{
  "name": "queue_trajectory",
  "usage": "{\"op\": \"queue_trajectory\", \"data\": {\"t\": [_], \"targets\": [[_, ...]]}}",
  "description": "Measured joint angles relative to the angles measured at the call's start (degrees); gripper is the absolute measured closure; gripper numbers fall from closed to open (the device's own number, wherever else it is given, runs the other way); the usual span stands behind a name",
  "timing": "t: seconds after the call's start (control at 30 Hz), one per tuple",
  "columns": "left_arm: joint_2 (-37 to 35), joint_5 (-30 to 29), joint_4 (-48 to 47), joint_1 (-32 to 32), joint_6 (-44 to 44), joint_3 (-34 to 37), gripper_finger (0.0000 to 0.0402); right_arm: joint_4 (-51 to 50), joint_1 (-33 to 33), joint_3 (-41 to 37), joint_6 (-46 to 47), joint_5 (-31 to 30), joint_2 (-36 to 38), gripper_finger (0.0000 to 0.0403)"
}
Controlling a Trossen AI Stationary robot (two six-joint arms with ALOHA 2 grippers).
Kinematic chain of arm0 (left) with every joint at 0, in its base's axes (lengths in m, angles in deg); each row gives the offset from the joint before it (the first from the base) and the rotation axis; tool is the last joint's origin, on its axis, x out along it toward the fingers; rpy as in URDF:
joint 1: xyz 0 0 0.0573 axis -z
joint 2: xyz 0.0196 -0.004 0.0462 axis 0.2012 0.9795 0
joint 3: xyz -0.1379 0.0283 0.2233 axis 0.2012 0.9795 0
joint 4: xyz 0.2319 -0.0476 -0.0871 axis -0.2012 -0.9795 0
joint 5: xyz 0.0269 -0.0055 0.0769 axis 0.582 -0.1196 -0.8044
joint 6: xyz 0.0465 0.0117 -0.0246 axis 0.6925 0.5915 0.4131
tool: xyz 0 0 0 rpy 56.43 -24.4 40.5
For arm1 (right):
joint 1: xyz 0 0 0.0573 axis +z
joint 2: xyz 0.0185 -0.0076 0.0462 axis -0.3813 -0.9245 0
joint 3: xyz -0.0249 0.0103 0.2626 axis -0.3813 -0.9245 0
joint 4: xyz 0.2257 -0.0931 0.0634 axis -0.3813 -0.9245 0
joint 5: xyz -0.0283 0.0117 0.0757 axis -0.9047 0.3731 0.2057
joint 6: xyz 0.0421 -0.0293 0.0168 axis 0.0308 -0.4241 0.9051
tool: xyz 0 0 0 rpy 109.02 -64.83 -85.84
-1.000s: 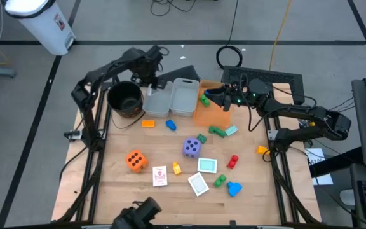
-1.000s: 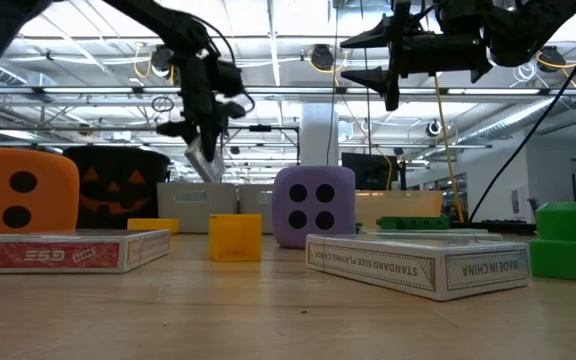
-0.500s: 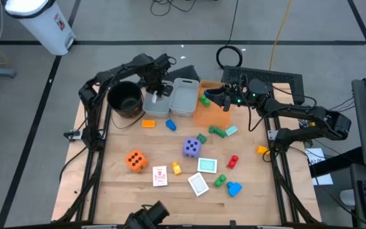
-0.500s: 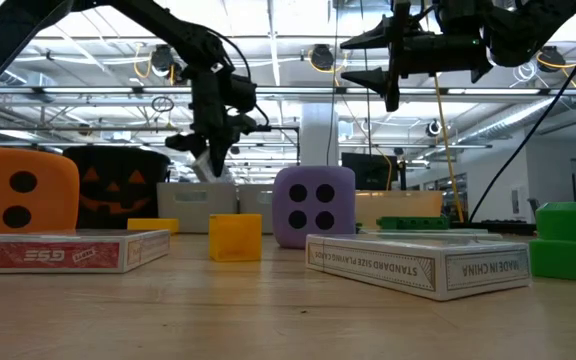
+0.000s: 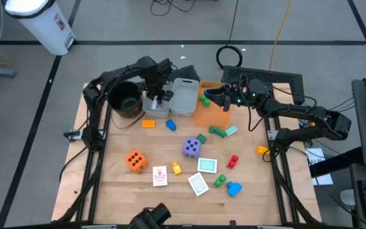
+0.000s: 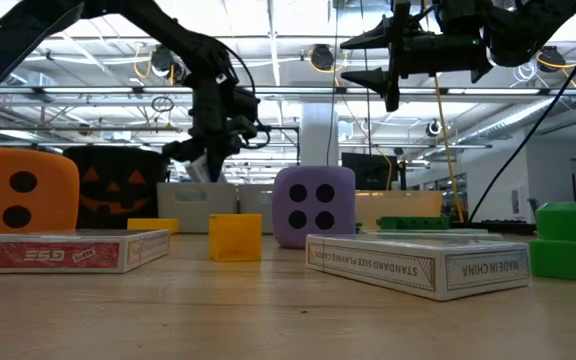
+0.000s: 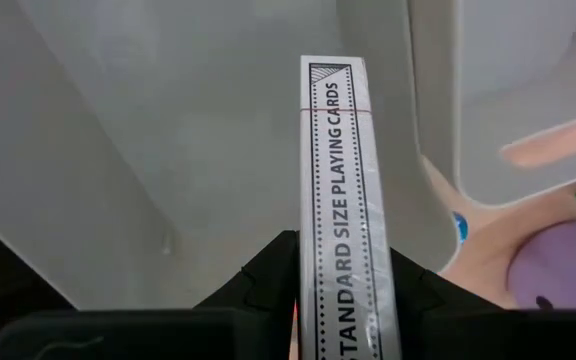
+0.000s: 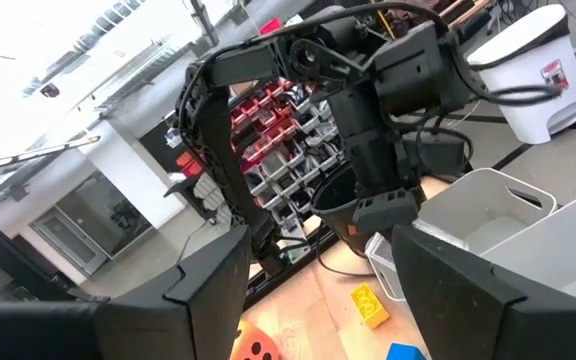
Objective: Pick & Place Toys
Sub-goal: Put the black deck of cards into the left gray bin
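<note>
My left gripper (image 5: 159, 94) is shut on a white playing-card box (image 7: 336, 170) and points steeply down over the left grey bin (image 5: 152, 108). In the low view the box (image 6: 200, 166) slants just above that bin's rim. My right gripper (image 5: 225, 99) stands open with nothing between its fingers, high over the orange bin (image 5: 210, 113). Loose toys lie flat on the table: an orange die (image 5: 135, 159), a purple die (image 5: 191, 147), a red card box (image 5: 160, 175), a teal card (image 5: 207, 165), a white card (image 5: 198, 184) and several small blocks. My left gripper pinches the card box by its two broad faces (image 7: 340, 290) between its two fingers (image 7: 268, 272), with a narrow printed side toward the wrist camera. The fingers come from above, slanting steeply down. The box reaches on beyond them into the bin's mouth; whether its lower end touches the bin, I cannot tell.
A black pot (image 5: 124, 98) stands left of the grey bin, and a second grey bin (image 5: 184, 97) sits between it and the orange bin. A green block (image 5: 204, 100) lies in the orange bin. A yellow block (image 5: 262, 150) lies at the right edge.
My left gripper has come down and toward the table's near edge with the card box, from behind the left grey bin to over it. It has tipped more steeply downward. Its fingers have stayed shut on the box.
</note>
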Motion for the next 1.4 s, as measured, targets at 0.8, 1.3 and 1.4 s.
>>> {"op": "queue_trajectory", "data": {"t": [0.8,1.3,1.4], "targets": [[3.57,1.32,-0.3,0.85,-2.18,-0.04,0.0309,-1.52,0.02,0.0,-1.09,0.02,-0.02,0.0167],[3.69,1.34,2.43,0.83,-2.88,-0.02,0.0309,-1.5,0.02,0.0,-1.19,0.02,-0.02,0.0167],[3.69,1.36,3.55,0.83,-2.88,-0.02,0.0309,-1.51,0.02,0.0,-1.19,0.02,-0.02,0.0167]]}}
